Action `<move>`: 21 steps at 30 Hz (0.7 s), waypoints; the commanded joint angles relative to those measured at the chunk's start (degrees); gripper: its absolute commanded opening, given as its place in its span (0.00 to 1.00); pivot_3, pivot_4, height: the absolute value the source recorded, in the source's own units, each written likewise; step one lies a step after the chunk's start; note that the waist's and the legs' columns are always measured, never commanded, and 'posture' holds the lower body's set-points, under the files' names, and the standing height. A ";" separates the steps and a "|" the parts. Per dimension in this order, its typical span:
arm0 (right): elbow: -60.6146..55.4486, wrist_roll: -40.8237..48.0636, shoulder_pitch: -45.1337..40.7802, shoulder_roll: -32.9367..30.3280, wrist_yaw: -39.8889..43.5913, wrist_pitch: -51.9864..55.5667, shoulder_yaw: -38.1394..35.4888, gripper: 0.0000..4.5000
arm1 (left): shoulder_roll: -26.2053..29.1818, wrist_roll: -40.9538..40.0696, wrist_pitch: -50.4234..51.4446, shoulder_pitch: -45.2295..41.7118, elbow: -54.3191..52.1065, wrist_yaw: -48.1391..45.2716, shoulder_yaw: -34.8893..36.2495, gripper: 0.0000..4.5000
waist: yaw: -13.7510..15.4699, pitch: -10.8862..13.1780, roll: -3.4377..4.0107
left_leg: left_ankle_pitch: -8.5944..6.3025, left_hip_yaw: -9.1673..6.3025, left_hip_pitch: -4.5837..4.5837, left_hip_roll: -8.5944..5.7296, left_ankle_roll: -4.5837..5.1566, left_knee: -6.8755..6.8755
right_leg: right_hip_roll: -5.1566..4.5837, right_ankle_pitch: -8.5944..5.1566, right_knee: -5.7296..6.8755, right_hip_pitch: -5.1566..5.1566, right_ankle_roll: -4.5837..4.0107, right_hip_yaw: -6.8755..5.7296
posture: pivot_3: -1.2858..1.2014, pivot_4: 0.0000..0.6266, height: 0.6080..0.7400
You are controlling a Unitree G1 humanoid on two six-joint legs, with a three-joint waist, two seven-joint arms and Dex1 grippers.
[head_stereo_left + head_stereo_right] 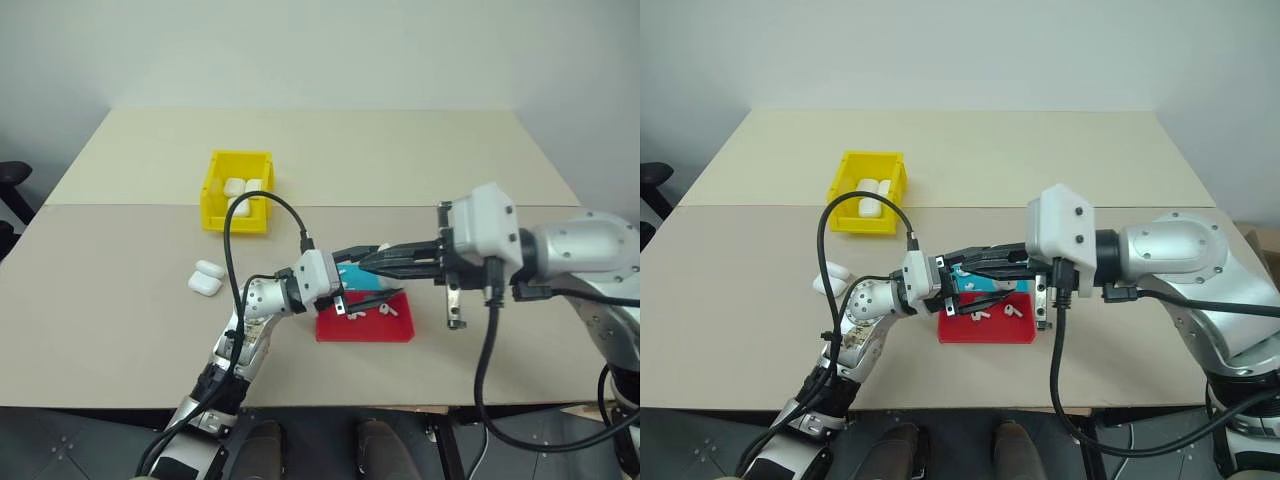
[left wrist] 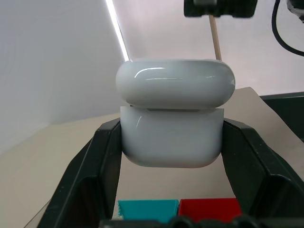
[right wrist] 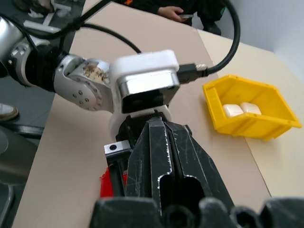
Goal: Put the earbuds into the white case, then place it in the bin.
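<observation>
My left gripper (image 1: 372, 272) is shut on the white case (image 2: 173, 118), one finger (image 2: 102, 152) on each side of its body. The case's lid rests down on the body with a thin seam showing. My right gripper (image 1: 366, 263) reaches in from the right with its fingers (image 3: 159, 142) pressed together, shut, and its tips sit right at the left gripper's jaws; nothing shows between them. Two small white earbuds (image 1: 356, 316) (image 1: 389, 310) lie on the red part of the tray just below both grippers. The yellow bin (image 1: 212, 195) stands farther back on the left with at least three white cases inside.
The flat red and teal tray (image 1: 370, 330) lies near the table's front edge, under the grippers. Two more white cases (image 1: 206, 278) sit on the table to the left of my left arm. Black cables hang from both wrists.
</observation>
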 commanded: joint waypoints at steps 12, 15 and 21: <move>1.45 -4.37 3.25 -1.35 2.12 -5.28 -5.60 0.01 | -0.52 -6.80 -2.53 0.78 -4.05 -1.46 2.43 0.62 | 0.02 0.00 0.00 | 0.00 0.00 0.03 0.00 0.00 0.04 | 0.00 0.00 0.04 0.02 0.00 -0.01 | 0.52 0.24 1.00; 0.90 -3.99 4.15 -0.88 2.34 -6.66 -7.47 0.01 | -1.03 -7.48 -3.20 0.90 -3.86 -1.50 2.77 0.62 | 0.03 0.00 0.00 | 0.00 -0.01 0.03 0.01 0.00 0.04 | 0.01 0.00 0.04 0.02 -0.01 -0.01 | 0.52 0.24 1.00; 0.69 5.93 2.74 2.36 -1.16 -4.49 -16.18 0.01 | -0.83 -6.75 -3.92 0.96 -4.00 1.21 5.01 0.62 | 0.02 0.00 0.00 | 0.00 -0.02 0.03 0.01 0.00 0.04 | 0.02 0.01 0.05 0.03 0.00 0.00 | 0.52 0.24 1.00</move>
